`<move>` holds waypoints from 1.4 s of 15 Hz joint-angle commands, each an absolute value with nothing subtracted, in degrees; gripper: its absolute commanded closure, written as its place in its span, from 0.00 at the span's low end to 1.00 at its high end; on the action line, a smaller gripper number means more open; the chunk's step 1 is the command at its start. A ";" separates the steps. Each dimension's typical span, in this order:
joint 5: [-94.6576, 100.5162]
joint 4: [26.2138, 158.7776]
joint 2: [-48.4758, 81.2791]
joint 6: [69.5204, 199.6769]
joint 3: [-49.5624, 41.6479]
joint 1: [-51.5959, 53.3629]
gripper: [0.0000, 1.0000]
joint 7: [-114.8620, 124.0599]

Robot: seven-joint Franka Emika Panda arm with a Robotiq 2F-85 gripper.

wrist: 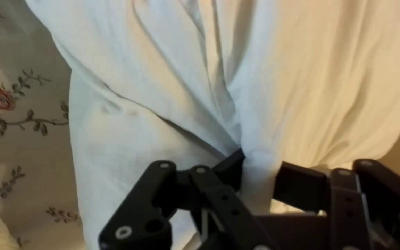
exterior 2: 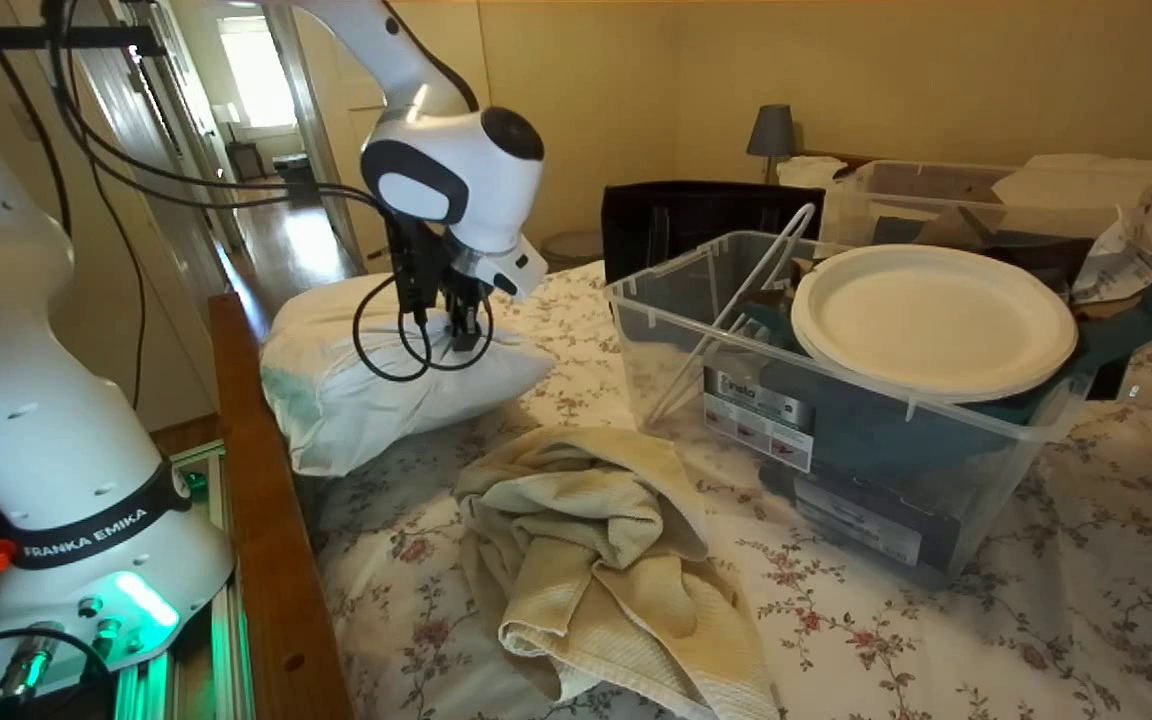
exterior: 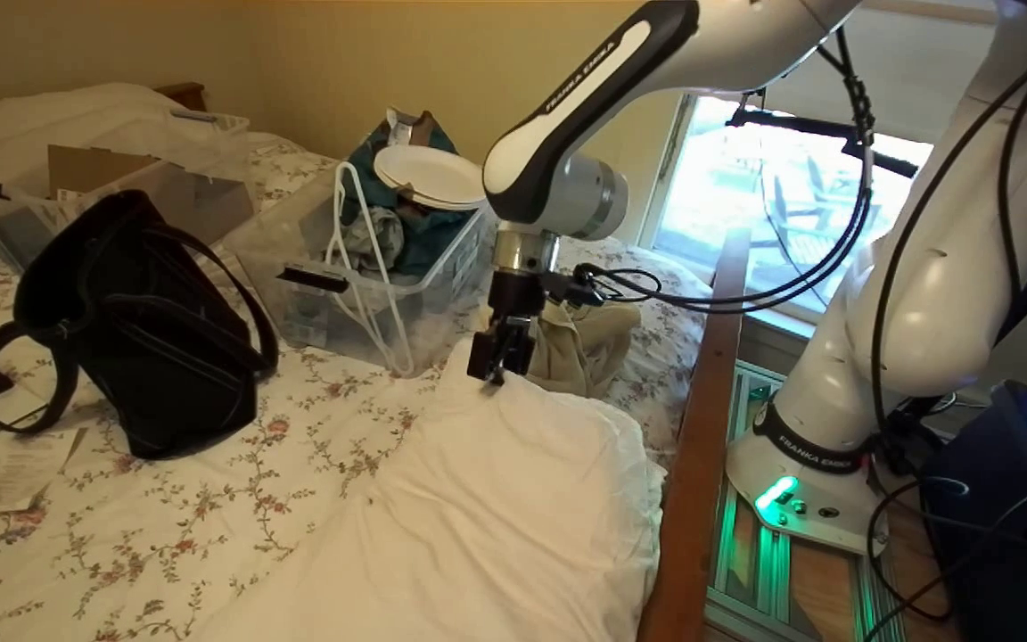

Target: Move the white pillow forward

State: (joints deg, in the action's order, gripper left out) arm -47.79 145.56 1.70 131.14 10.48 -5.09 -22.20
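Note:
The white pillow [exterior: 513, 499] lies on the flowered bed along its wooden side rail. It also shows in an exterior view [exterior 2: 376, 400], puffed up under the arm. My gripper [exterior: 497, 364] points down at the pillow's end nearest the plastic bin, and it shows from behind in an exterior view [exterior 2: 464, 330]. In the wrist view the gripper [wrist: 259, 170] has a thin pinch of the pillow's cloth [wrist: 123, 135] between its two black fingers. Folds run together toward the fingertips, so the cloth is pinched. The pillow's underside is hidden.
A clear plastic bin [exterior 2: 866, 500] with paper plates [exterior 2: 936, 320] stands beside the pillow. A beige towel [exterior 2: 596, 570] lies crumpled near the pillow's end. A black bag [exterior: 166, 348] sits on the bed. The wooden rail [exterior: 696, 464] separates bed and robot base.

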 commanded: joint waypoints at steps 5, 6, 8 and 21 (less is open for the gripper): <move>-45.32 143.66 -20.94 118.57 4.86 2.02 0.96 -26.15; -44.41 142.73 -22.89 117.56 4.61 2.96 0.96 -26.05; -43.10 140.24 -26.08 115.23 4.21 4.97 0.96 -26.18; -37.83 151.59 -5.98 135.06 6.11 5.39 0.96 -18.08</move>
